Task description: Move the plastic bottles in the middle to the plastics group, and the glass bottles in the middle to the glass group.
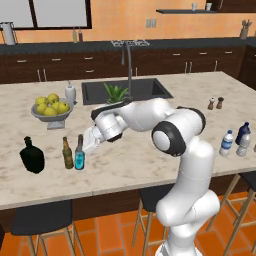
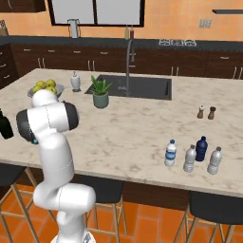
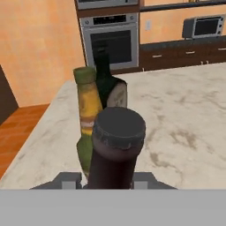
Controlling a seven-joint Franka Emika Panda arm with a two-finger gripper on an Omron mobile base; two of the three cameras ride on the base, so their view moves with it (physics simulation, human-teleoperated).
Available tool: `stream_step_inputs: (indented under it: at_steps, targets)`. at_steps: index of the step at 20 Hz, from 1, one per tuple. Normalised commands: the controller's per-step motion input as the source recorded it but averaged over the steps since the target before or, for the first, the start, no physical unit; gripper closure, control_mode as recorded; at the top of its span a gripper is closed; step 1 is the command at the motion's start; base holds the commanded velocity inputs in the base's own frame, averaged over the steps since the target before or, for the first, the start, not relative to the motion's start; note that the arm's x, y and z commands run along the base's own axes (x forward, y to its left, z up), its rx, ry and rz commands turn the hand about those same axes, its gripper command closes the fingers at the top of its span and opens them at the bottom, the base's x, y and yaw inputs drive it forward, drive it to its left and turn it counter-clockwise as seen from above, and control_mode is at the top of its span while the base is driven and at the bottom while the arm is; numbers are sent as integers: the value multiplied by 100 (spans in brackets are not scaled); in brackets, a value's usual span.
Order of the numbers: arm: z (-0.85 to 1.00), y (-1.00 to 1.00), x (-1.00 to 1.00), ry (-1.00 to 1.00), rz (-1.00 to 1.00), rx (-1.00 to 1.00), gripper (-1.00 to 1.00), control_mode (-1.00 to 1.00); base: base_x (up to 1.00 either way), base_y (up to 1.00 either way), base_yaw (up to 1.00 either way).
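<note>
Between the gripper (image 3: 110, 178) fingers, open around its neck, the brown cyan-label glass bottle (image 1: 79, 153) stands upright, amber bottle (image 1: 67, 153) just beyond, black flask (image 1: 32, 155) farther on

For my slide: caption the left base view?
Gripper open around cyan-label bottle beside amber bottle and black flask.

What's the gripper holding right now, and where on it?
Nothing yet: the gripper is open around the brown glass bottle with the cyan label, at its neck just below the cap; the bottle stands beside the amber bottle.
</note>
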Motion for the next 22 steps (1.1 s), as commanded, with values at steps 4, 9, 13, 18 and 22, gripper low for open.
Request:
stream_step_inputs:
  at_steps: [4,9,13,18,22]
  targets:
    - [-39,18,-17,-8,0,0,100,-100,0,0,0]
    - [-36,12,-40,-8,0,0,100,-100,0,0,0]
    - [-23,-10,-19,-6,0,0,100,-100,0,0,0]
    - [-16,0,-14,-6,0,0,100,-100,0,0,0]
    - [-17,-2,-17,-2,0,-1,100,-100,0,0,0]
